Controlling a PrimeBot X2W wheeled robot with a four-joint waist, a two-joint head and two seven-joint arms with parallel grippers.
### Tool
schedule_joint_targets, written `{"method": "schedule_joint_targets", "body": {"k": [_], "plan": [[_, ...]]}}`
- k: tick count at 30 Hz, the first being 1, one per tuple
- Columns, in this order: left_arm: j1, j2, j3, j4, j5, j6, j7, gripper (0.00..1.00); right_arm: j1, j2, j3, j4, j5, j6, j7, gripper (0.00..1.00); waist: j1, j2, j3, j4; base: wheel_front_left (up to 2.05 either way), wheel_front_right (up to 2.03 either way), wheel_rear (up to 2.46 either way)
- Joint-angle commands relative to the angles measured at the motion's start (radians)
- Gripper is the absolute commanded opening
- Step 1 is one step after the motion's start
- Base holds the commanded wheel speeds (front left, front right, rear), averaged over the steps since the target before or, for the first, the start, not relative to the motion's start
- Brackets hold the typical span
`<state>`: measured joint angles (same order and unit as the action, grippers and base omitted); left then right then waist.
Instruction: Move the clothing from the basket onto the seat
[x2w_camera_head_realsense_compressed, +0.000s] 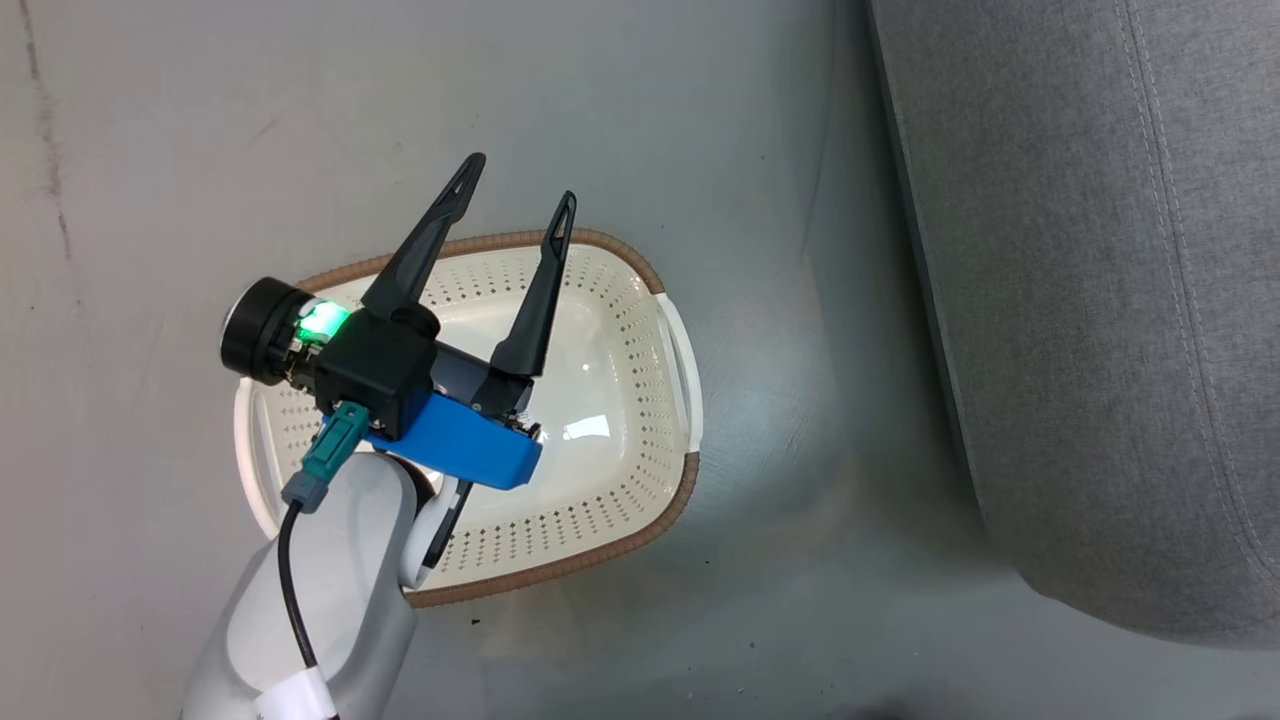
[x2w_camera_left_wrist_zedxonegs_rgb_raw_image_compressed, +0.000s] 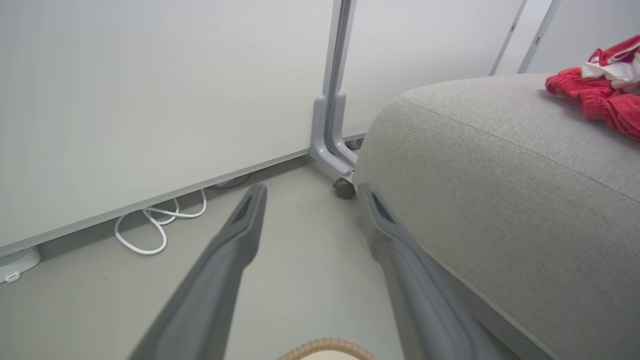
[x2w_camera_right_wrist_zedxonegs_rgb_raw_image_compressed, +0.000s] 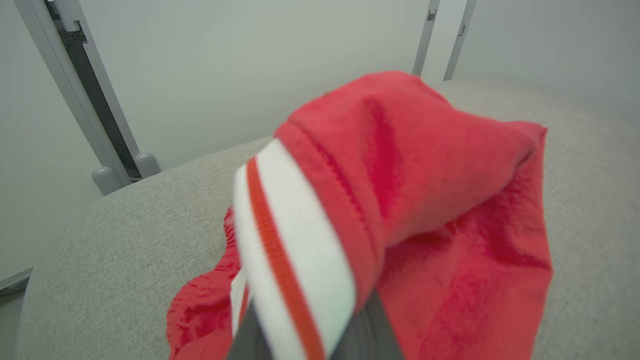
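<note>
Here, clothing (x2w_camera_right_wrist_zedxonegs_rgb_raw_image_compressed: 400, 200) drapes over my right gripper (x2w_camera_right_wrist_zedxonegs_rgb_raw_image_compressed: 312, 340) above the seat (x2w_camera_right_wrist_zedxonegs_rgb_raw_image_compressed: 125, 225), grip hidden under cloth; my left gripper (x2w_camera_head_realsense_compressed: 522, 180) hangs spread over the empty basket (x2w_camera_head_realsense_compressed: 620, 245).

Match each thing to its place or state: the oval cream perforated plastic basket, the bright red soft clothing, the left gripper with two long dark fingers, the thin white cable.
Things
1. oval cream perforated plastic basket
2. bright red soft clothing
3. left gripper
4. thin white cable

Places or states
A. open, held over the basket
B. lying on the grey woven-fabric seat
C. looped on the floor by the wall
D. standing on the floor, no clothes visible inside

Pairs: 1-D, 2-B, 3-A, 4-C
</note>
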<state>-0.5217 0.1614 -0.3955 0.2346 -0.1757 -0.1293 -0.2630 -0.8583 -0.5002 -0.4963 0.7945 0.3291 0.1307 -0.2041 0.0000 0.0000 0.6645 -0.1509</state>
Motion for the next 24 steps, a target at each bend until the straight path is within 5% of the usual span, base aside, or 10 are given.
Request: {"method": "schedule_joint_targets", "body": {"k": [1, 2, 5, 24], "plan": [[-0.005, 0.0, 0.008, 0.004, -0.001, -0.002, -0.003, 1.0, -0.014, -0.001, 0.002, 0.012, -0.01, 0.0, -0.009, 0.0, 0.0, 0.0, -0.002, -0.001, 0.0, 0.0, 0.0], [-0.004, -0.002, 0.009, 0.005, -0.001, -0.002, -0.003, 1.0, -0.015, 0.0, 0.003, 0.016, -0.013, 0.0, -0.012, 0.15, 0.0, 0.0, -0.004, -0.002, 0.0, 0.0, 0.0], [-0.001, -0.005, 0.009, 0.007, -0.003, -0.002, -0.003, 1.0, -0.015, 0.001, 0.008, 0.025, -0.018, 0.0, -0.021, 0.98, 0.0, 0.0, -0.011, -0.003, 0.0, 0.0, 0.0], [0.048, -0.037, 0.024, 0.038, -0.036, -0.002, -0.003, 1.0, 0.048, -0.003, 0.111, 0.052, -0.004, 0.0, -0.047, 1.0, 0.0, 0.0, -0.136, -0.001, 0.0, 0.0, 0.0]]}}
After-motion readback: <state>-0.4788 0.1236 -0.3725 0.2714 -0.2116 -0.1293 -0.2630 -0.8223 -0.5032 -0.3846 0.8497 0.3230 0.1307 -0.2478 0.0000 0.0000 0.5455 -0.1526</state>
